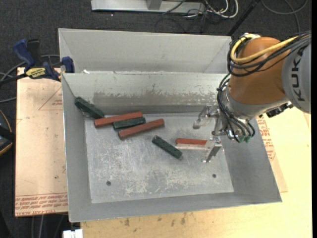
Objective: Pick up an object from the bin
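You see the grey bin [148, 185] with the arm in from the right. The gripper [206, 139] is low at the bin's right side, fingers spread apart, clamped on nothing. The small red bar [189, 143] lies flat, right end between the fingers. A dark green bar [167, 147] touches its left end. A loose heap of red and green bars [130, 123] lies left of centre.
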You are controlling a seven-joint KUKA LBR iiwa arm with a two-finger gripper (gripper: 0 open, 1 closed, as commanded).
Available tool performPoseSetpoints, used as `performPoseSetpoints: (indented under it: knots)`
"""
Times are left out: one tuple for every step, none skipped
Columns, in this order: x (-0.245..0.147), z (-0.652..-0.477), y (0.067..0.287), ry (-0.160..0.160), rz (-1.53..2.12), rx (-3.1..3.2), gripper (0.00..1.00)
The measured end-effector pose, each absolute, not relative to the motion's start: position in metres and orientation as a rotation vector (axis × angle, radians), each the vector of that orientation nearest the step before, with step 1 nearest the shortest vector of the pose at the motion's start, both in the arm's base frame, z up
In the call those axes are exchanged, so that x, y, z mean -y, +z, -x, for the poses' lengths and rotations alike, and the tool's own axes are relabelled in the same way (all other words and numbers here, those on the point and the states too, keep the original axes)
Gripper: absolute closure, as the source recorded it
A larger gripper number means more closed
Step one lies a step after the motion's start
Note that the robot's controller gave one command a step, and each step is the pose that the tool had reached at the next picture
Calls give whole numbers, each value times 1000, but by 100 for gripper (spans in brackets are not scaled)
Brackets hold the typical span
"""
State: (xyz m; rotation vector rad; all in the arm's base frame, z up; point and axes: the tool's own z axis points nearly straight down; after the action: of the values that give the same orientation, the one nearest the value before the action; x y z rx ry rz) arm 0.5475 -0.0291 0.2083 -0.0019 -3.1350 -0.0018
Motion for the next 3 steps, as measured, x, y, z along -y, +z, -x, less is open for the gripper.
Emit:
performPoseSetpoints:
  knots:
    - [29, -549, 212, -1, 1, 3142, 0]
    - [31, -556, 169, 0, -71, 3151, 0]
    - [4, -578, 98, -3, 74, 3158, 100]
